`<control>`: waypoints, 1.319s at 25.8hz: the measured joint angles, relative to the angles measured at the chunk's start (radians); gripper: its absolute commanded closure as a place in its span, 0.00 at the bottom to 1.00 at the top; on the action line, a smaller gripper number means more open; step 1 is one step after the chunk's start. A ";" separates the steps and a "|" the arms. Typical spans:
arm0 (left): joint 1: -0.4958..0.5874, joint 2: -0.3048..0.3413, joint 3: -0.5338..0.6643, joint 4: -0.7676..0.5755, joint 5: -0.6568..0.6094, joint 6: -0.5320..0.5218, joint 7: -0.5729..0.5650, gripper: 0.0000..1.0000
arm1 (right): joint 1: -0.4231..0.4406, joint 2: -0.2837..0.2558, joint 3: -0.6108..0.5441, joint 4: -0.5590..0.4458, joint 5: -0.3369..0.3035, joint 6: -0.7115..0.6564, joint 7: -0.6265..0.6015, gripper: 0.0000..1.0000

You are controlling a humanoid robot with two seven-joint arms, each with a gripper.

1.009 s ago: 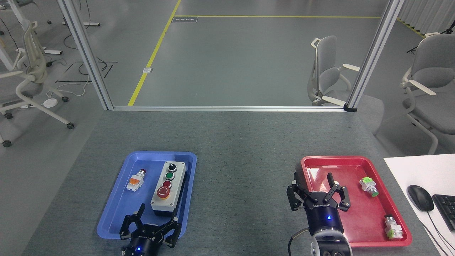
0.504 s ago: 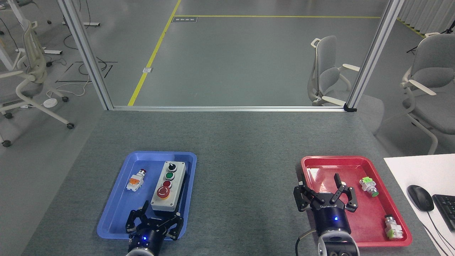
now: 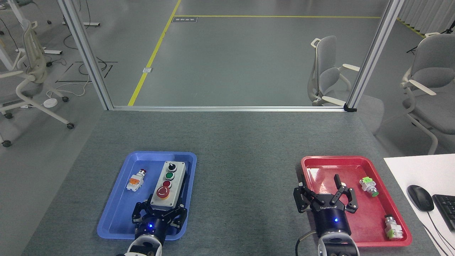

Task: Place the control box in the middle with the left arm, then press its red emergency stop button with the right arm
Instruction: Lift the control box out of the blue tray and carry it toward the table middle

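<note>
The grey control box lies in the blue tray, with a black selector, a green button and a small red button in a row. Its red emergency stop button on a yellow ring sits at the near end. My left gripper is open at that near end, its black fingers spread to either side of the box; whether they touch it I cannot tell. My right gripper hangs open over the left part of the red tray, holding nothing. The middle, bare grey tabletop between the trays, holds nothing.
A small push button with an orange base lies in the blue tray left of the box. Two green-and-white button parts lie in the red tray. A mouse and keyboard sit on a white desk at right.
My left gripper has moved forward from the tray's near edge up to the control box's near end. My right gripper shifted slightly right, then stayed still.
</note>
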 measured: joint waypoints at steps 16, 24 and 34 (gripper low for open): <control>-0.058 0.021 0.017 -0.035 0.139 -0.100 -0.016 1.00 | 0.003 0.001 0.004 -0.016 -0.008 0.004 0.005 0.02; -0.079 0.064 -0.004 -0.208 0.242 -0.101 -0.008 1.00 | 0.004 0.000 0.003 -0.015 -0.008 0.003 0.006 0.02; -0.169 -0.125 -0.271 -0.100 0.161 0.022 -0.010 1.00 | 0.005 0.000 0.004 -0.015 -0.010 0.001 0.009 0.02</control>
